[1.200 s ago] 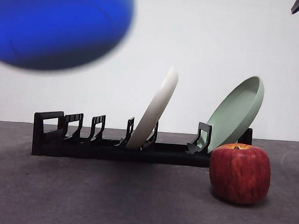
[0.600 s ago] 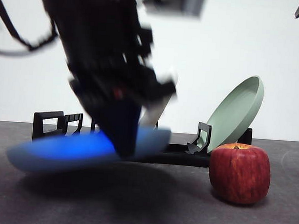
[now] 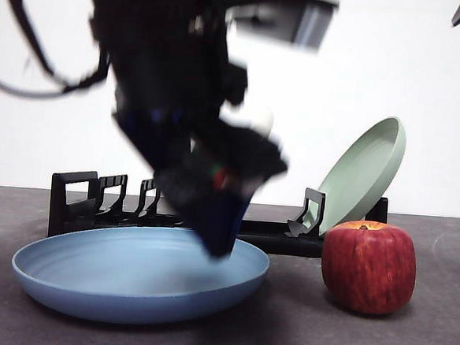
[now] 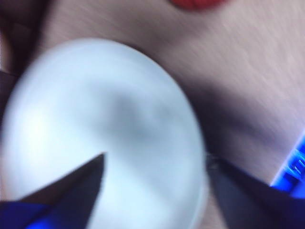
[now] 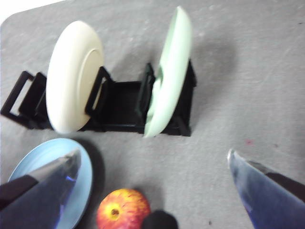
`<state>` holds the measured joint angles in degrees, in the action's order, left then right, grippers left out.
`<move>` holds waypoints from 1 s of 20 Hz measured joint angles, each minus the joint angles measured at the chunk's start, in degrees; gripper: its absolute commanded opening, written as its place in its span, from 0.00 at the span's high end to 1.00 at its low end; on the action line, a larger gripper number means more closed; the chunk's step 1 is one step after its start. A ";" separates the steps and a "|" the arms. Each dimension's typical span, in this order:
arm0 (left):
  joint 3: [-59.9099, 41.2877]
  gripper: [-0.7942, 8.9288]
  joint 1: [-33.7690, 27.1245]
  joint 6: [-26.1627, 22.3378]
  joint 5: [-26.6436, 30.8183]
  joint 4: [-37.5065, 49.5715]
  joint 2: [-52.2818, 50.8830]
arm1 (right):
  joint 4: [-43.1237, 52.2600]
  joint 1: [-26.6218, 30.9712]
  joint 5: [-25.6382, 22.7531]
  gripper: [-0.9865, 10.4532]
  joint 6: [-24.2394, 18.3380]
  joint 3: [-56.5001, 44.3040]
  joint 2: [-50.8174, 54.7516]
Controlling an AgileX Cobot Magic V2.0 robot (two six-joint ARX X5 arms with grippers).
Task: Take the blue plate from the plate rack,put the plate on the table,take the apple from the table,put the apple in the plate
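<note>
So the blue plate [image 3: 140, 273] is flat on the surface [image 3: 407, 343] in front of the rack [image 3: 78, 205], and the apple [image 3: 369, 266] stands just beside its rim, not touching, on the side where the green plate [image 3: 366, 172] leans. The left claw [image 3: 219, 239] hangs over the plate's near edge. In its wrist view the jaws are spread wide with nothing between them, so it looks let go, though that view is pretty blurred. The right claw [image 5: 152, 191] is up high and well back, jaws wide apart and empty, looking down on rack, cream plate [image 5: 71, 98] and apple. I'd say the apple lies almost straight under the right claw, clear of the left arm, so right looks better placed.
</note>
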<state>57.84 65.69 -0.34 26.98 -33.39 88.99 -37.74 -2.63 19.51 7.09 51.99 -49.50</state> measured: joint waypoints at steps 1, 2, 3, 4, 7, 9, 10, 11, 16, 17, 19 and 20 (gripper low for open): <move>1.81 0.43 0.00 0.00 2.16 -1.18 -1.42 | 0.00 -1.03 0.00 0.44 0.00 0.00 0.00; 4.46 0.43 0.00 -0.04 4.46 -2.40 -3.34 | 0.02 -2.27 0.00 0.44 -0.04 0.00 -0.07; 7.10 0.43 -0.04 -0.07 6.27 -3.58 -5.11 | 0.00 -3.48 0.00 0.44 -0.17 0.00 -0.24; 10.45 0.43 -0.26 -0.11 8.11 -4.87 -7.15 | 0.02 -5.03 0.00 0.44 -0.39 0.00 -0.74; 22.77 0.43 -2.23 -1.81 11.93 -9.66 -11.78 | 0.02 -11.45 -0.20 0.35 -0.68 0.00 -3.82; 32.17 0.43 -4.74 -3.06 14.29 -13.79 -13.16 | 0.02 -15.91 -0.52 0.35 -0.70 0.00 -6.75; 37.51 0.43 -6.38 -3.67 16.00 -16.17 -13.40 | 0.04 -18.45 -2.01 0.35 -0.70 0.00 -8.50; 41.86 0.43 -7.76 -4.26 17.33 -17.68 -13.46 | 0.02 -20.61 -3.89 0.35 -0.74 0.00 -9.97; 61.42 0.43 -14.78 -6.16 19.41 -24.22 -13.84 | 0.07 -30.91 -16.31 0.35 -2.73 0.02 -20.00; 63.45 0.43 -15.41 -6.25 19.43 -25.57 -13.94 | 0.11 -31.85 -18.01 0.35 -3.32 0.02 -21.99; 66.47 0.43 -16.15 -6.32 19.43 -28.52 -14.03 | 0.77 -32.63 -19.76 0.35 -4.20 0.04 -26.80; 67.23 0.43 -16.20 -6.36 19.45 -29.68 -14.03 | 1.46 -32.61 -19.74 0.35 -4.57 0.04 -29.51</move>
<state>125.08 49.50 -6.70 46.44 -63.07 74.96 -36.27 -35.24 -0.23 2.52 52.03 -79.00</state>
